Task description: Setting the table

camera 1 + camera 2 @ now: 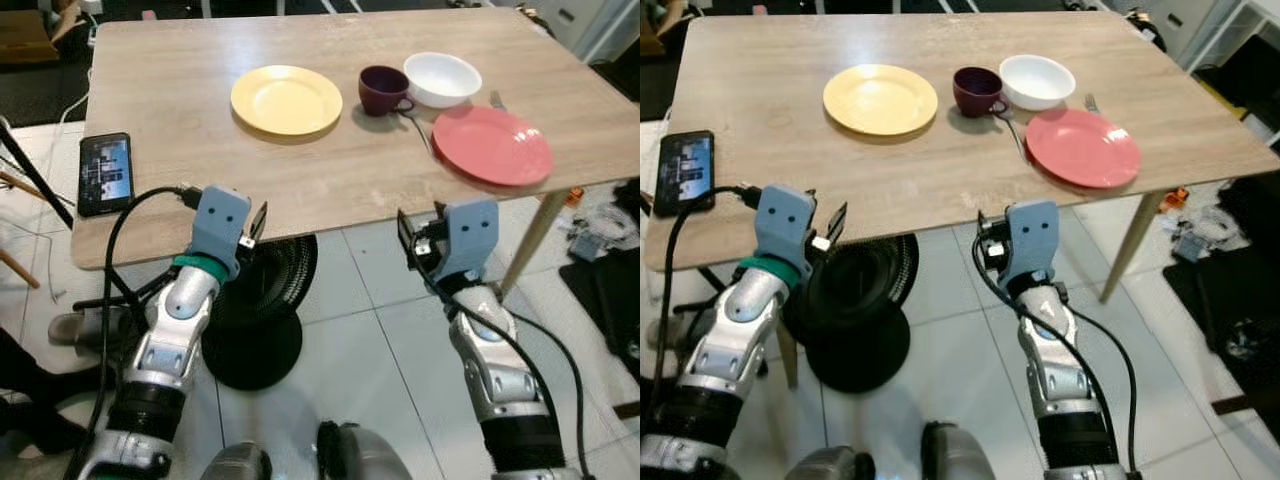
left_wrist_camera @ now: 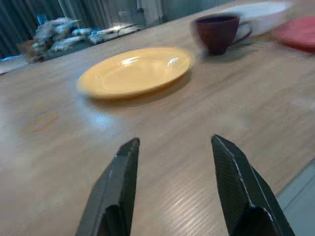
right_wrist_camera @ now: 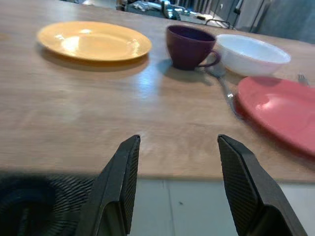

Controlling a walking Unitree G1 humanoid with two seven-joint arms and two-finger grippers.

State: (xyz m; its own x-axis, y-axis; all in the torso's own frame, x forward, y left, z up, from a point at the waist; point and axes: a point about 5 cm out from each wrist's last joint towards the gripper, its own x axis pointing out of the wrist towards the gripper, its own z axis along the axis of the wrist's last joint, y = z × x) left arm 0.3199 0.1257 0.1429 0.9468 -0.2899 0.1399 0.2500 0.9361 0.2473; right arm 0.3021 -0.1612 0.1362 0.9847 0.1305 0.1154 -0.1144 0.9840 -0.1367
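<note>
On the wooden table [image 1: 180,70] lie a yellow plate [image 1: 287,99], a dark purple cup [image 1: 382,90], a white bowl [image 1: 442,79] and a red plate [image 1: 492,145] near the right front edge. A spoon [image 1: 415,125] lies between cup and red plate, and a fork [image 1: 496,99] is beside the bowl. My left gripper [image 1: 256,224] hovers at the table's front edge, open, pointing toward the yellow plate [image 2: 135,72]. My right gripper [image 1: 408,240] is just short of the front edge, open and empty, facing the cup [image 3: 189,46] and red plate [image 3: 278,108].
A black phone [image 1: 105,172] lies at the table's front left corner with a cable beside it. A black round stand [image 1: 260,310] sits on the tiled floor under the table. A wooden table leg [image 1: 535,235] stands at the right, with clutter beyond it.
</note>
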